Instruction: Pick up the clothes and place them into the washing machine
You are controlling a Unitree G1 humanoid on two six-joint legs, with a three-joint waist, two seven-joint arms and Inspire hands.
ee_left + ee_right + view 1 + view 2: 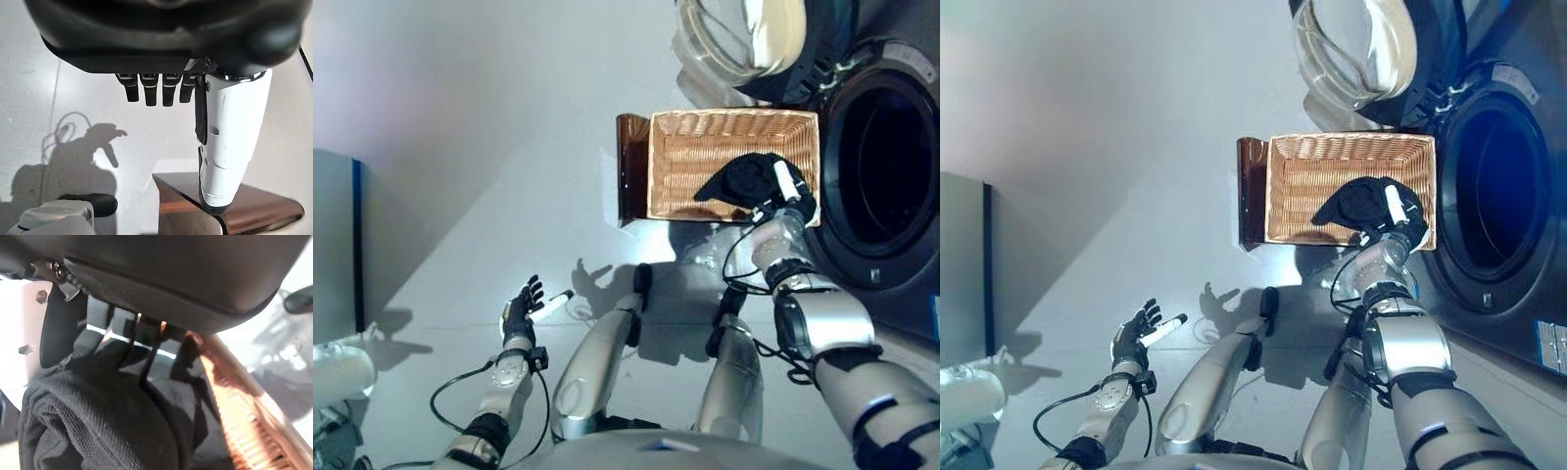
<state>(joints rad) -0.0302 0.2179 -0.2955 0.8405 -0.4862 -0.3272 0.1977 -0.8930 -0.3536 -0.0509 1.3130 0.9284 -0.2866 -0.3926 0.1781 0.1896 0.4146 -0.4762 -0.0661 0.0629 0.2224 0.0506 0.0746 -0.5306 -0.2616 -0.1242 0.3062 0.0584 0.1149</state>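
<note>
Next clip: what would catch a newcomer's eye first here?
The right robot hand clutching a black garment over the wicker basket on the floor. Just to the basket's right, the washing machine gapes, its glass door swung open. The left robot hand hangs open over bare floor, idle.

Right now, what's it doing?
Laundry loading, early stage. The right hand is closed on a black garment over the wicker basket, beside the washing machine, whose door stands open. Nothing shows in the drum yet. The left hand hangs open over the floor, idle.
</note>
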